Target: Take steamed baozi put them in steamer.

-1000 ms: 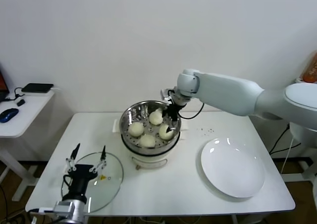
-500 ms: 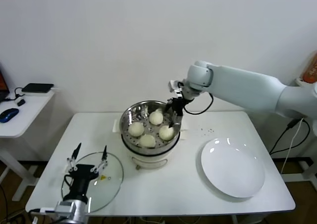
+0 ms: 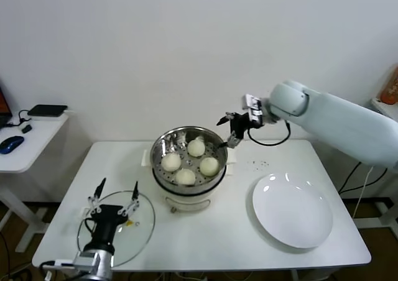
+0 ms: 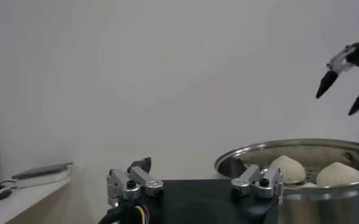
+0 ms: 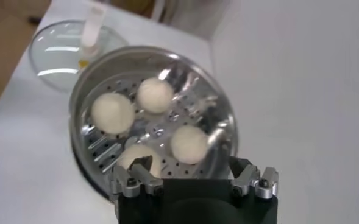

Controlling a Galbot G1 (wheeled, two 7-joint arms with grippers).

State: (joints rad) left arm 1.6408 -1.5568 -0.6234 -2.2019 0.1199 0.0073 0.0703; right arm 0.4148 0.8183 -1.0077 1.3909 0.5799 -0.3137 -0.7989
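The steamer (image 3: pixel 163 149) stands mid-table, a shiny steel pot on a white base. Several cream-white steamed baozi lie on its perforated tray, among them one at the back (image 3: pixel 196 147), one on the left (image 3: pixel 171 162) and one on the right (image 3: pixel 209 165). My right gripper (image 3: pixel 226 133) hangs open and empty above the pot's back right rim, clear of the buns. The right wrist view looks down on the steamer (image 5: pixel 85 97) and the baozi (image 5: pixel 113 112) inside. My left gripper (image 3: pixel 118 186) is open over the glass lid, holding nothing.
A round glass lid (image 3: pixel 142 228) lies at the table's front left under my left arm. A flat white plate (image 3: pixel 291 211) sits bare at the right. A side desk (image 3: pixel 25 147) with a mouse stands beyond the table's left edge.
My right gripper has lifted out of the steamer and drawn back to the right, leaving the bun on the tray. The left arm has shifted only slightly.
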